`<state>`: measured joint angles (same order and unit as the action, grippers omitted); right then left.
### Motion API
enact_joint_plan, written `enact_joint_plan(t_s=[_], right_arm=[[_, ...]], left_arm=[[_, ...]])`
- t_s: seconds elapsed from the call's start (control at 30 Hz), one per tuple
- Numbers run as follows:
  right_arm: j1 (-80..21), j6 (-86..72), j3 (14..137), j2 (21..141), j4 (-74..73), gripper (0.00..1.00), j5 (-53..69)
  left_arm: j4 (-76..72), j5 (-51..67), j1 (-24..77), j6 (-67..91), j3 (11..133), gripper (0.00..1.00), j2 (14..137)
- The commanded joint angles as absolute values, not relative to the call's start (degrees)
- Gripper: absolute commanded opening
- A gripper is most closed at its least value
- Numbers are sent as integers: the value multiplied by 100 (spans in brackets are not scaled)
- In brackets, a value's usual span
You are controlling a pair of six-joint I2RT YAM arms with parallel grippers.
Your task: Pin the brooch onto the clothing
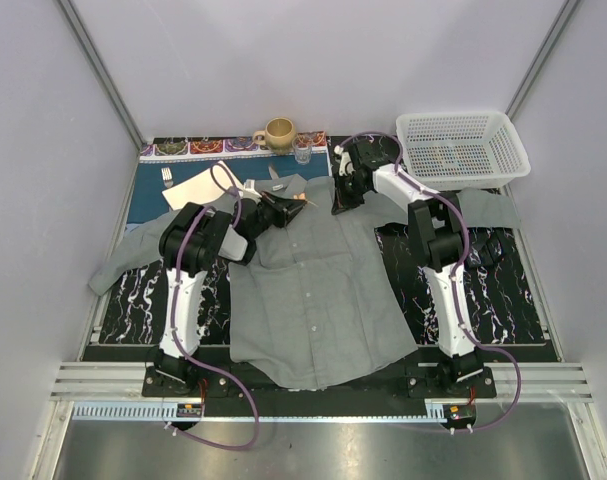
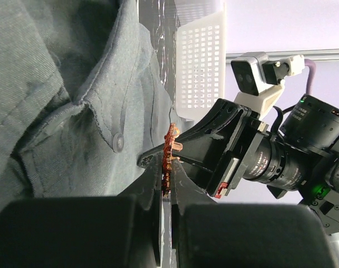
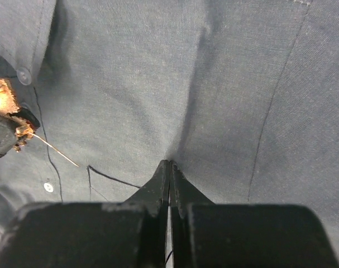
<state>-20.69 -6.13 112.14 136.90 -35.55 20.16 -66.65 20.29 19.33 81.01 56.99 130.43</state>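
Left claw (image 2: 168, 181) grips the orange-red brooch (image 2: 169, 148) edge-on, pin bared, just off the buttoned front of the grey shirt (image 1: 313, 290) spread on the table (image 1: 503, 290). Right claw (image 3: 169, 166), clenched tight, presses its tips into the shirt cloth nearby.

The shirt (image 1: 313, 290) is plain mid-grey with small pale buttons (image 3: 48, 187) and darker seam lines, and the brooch (image 2: 169, 159) is orange-red. The table (image 1: 503, 290) is black with white marble veining, the placemat (image 1: 148, 200) is deep blue with a multicoloured ornamental border, and the basket (image 1: 463, 150) is white latticework. The mug (image 1: 279, 132) is tan, and the arms (image 1: 178, 310) are white and black with purple cables (image 1: 233, 400).
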Motion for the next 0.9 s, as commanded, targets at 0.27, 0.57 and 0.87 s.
enact_joint_plan(t_s=[0.27,0.57,0.87], right_arm=[[-1494,-1986,10407,12938,-2225,0,3779],[-1169,-2935,9704,12806,-1336,0,4377],[-1099,-3331,9563,12858,-1002,0,4526]], left_arm=[[-8138,1749,2197,8499,6099,0,13517],[-8428,1775,2276,8727,6346,0,13746],[-8587,1679,2355,8947,6451,0,13895]])
